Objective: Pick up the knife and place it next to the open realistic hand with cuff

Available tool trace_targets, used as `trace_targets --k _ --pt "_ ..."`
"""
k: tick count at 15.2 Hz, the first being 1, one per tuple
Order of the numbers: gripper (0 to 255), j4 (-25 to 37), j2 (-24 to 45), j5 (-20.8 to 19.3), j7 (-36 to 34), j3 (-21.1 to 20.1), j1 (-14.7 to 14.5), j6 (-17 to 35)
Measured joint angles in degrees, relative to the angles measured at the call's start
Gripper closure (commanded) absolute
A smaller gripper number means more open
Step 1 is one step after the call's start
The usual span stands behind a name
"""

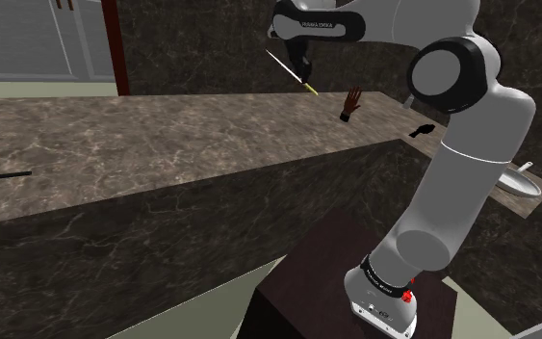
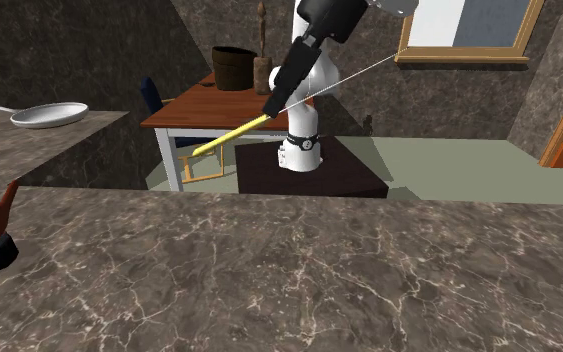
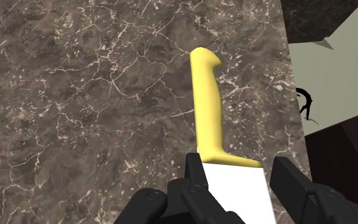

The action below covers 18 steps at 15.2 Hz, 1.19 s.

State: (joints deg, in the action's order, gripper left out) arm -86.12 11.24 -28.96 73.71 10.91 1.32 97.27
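**Counter** [image 1: 163, 144]: dark veined marble slab that runs beneath the fingers [image 3: 195, 172] and well past them on every side.

**Arm** [image 1: 471, 144]: white with dark joints. It rises from the stand and bends over the counter, carrying the fingers above the slab.

**Stand** [image 1: 317, 289]: dark box on the floor, below and behind the fingers, on the near side of the counter in the shoulder view.

**Table** [image 2: 219, 108]: wooden top with pale legs, behind the fingers in the second exterior view, beside the stand.

**Pan** [image 2: 49, 116]: grey, on a separate marble surface well off to the second exterior view's left of the fingers.

**Knife** [image 3: 208, 108]: white blade, yellow handle. It is clear of the counter and tilted. The handle slopes out and down from the fingers, and the blade runs back between them.

**Gripper** [image 3: 240, 164]: black. Its fingers are closed on the blade just behind the handle, one at each long edge.

**Hand** [image 1: 352, 101]: brown, upright on the counter, palm open and digits spread, with a dark cuff at the wrist. It stands lower than the fingers, to the shoulder view's right of them, apart from the knife.
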Motion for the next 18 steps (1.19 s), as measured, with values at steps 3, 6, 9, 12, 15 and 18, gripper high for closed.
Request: trace_targets --k 3,6,9,12,15,18 --pt "255 1.5 -0.1 0.1 1.2 0.2 0.3 -1.1" --pt "255 -0.7 -1.5 0.0 3.7 1.5 2.3 1.2" --pt "255 -1.7 -2.4 0.2 6.9 3.1 4.5 3.2" --pt "255 -3.5 -3.2 0.4 9.9 4.7 6.8 6.0" --pt "255 -4.0 -3.3 0.9 13.3 6.4 9.2 8.4" --pt "255 -4.0 -3.1 1.6 16.7 7.9 11.5 10.4"
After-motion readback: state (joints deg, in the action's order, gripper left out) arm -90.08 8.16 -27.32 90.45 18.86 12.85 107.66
